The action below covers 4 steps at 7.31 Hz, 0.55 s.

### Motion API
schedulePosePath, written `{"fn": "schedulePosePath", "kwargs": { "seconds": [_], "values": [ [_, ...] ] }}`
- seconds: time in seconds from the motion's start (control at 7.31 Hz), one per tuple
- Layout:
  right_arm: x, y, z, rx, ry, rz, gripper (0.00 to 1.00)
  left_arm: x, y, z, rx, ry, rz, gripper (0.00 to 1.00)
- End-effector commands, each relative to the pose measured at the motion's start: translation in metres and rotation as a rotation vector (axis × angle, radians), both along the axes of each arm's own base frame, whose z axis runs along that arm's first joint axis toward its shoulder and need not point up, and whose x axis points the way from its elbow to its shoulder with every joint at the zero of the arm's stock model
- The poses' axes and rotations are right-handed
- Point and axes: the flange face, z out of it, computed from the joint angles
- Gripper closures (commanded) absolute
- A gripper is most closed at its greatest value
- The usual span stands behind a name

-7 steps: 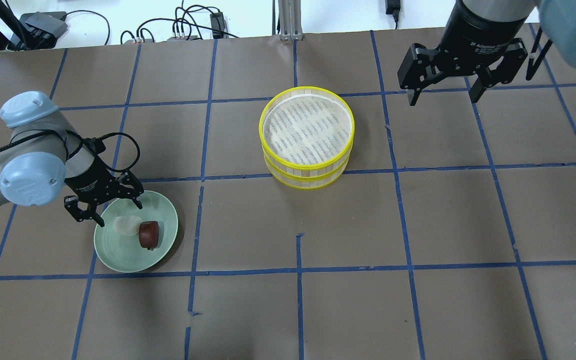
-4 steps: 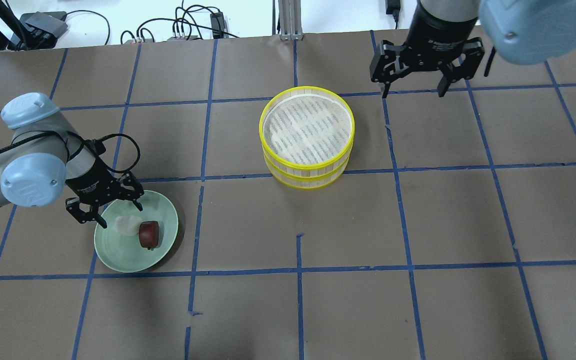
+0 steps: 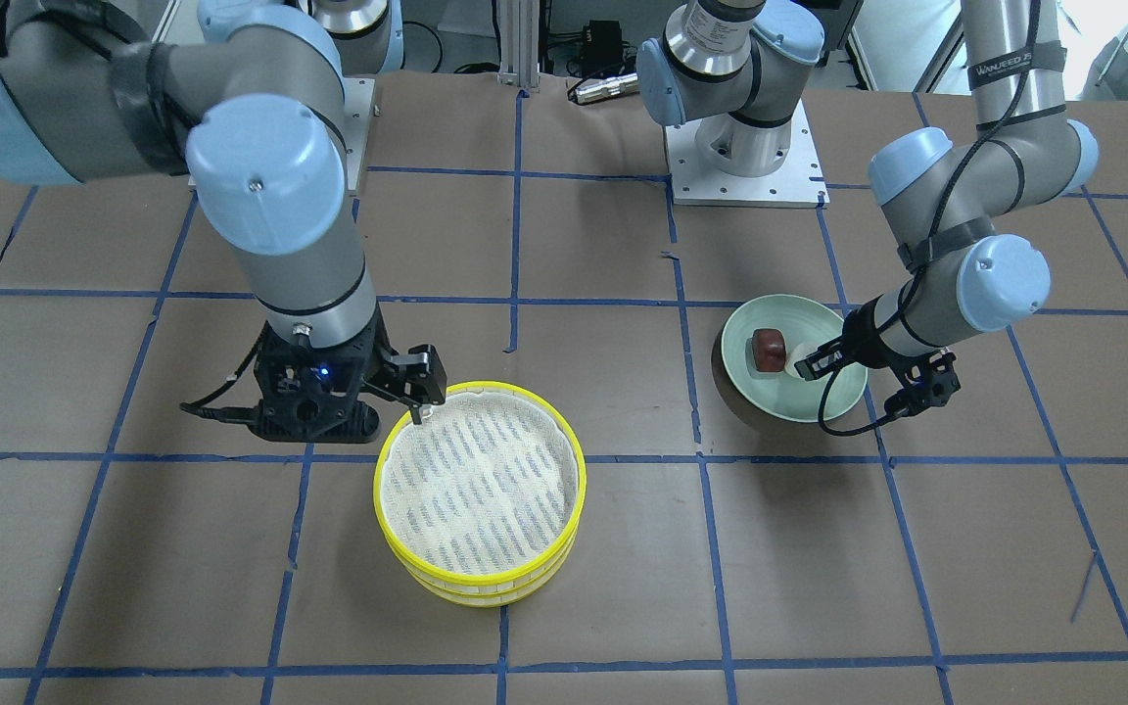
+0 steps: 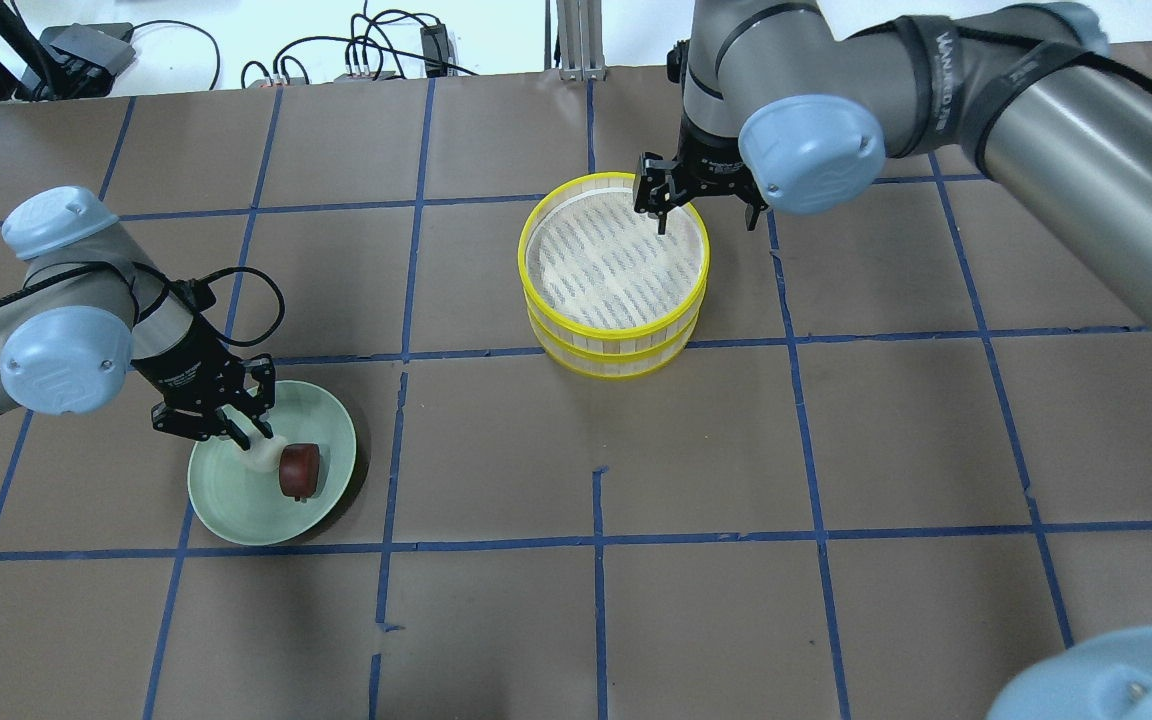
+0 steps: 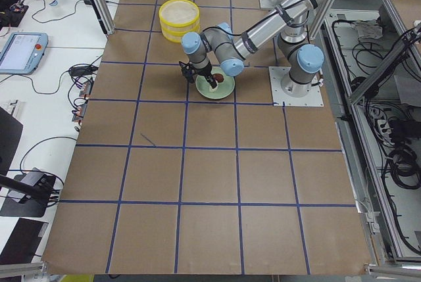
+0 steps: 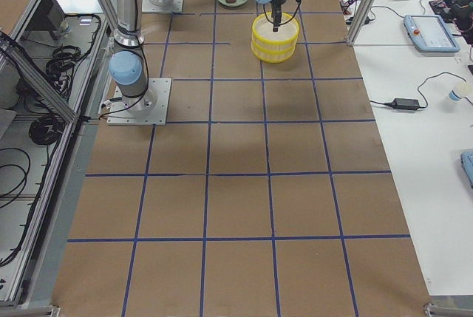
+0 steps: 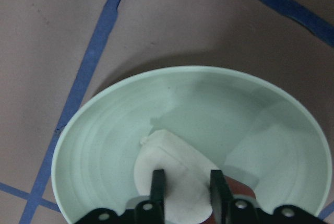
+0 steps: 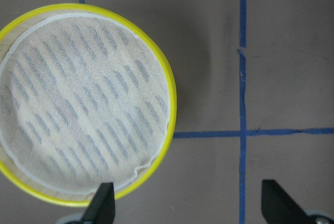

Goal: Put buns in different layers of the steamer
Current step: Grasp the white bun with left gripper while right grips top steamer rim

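The white bun point(image 4: 258, 457) and the dark reddish-brown bun point(image 4: 298, 470) lie side by side in a pale green plate point(image 4: 236, 510) at the left. My left gripper point(image 4: 254, 438) is down in the plate and shut on the white bun point(image 7: 172, 172), one finger on each side. The two steamer layers are stacked at the table's middle, the top layer point(image 4: 521, 265) on the lower layer point(image 4: 616, 365), and the top mesh floor is bare. My right gripper point(image 4: 701, 205) is open at the top layer's far right rim point(image 8: 169, 93), one finger over the mesh and one outside.
The table is brown paper with a blue tape grid point(image 4: 596, 540). Cables and power boxes point(image 4: 366, 60) lie beyond its far edge. My right arm point(image 4: 1036, 90) spans the far right part of the table. The plate also shows in the front-facing view point(image 3: 799, 406).
My right gripper has swept left from the far right and come down to the steamer's far right rim. My left gripper has narrowed from open to shut on the white bun.
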Motion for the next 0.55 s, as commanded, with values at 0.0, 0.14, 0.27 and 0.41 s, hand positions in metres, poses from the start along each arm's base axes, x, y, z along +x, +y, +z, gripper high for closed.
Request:
{"fn": "schedulePosePath", "kwargs": {
  "seconds": [0.0,0.14,0.27,0.41],
  "values": [
    [0.001,-0.011,-0.06,-0.016,0.025,0.002,0.0,0.001,-0.002,0.002,-0.01,-0.003,-0.005,1.0],
    [0.001,-0.012,-0.064,-0.012,0.026,0.002,0.0,0.003,-0.005,0.013,-0.033,-0.019,-0.01,1.0],
    [0.001,-0.012,-0.064,-0.011,0.022,-0.001,0.01,0.001,-0.005,0.022,-0.056,-0.027,-0.016,1.0],
    [0.001,-0.013,-0.061,-0.016,0.015,-0.009,0.23,-0.001,-0.003,0.04,-0.091,-0.044,-0.02,1.0]
  ]
}}
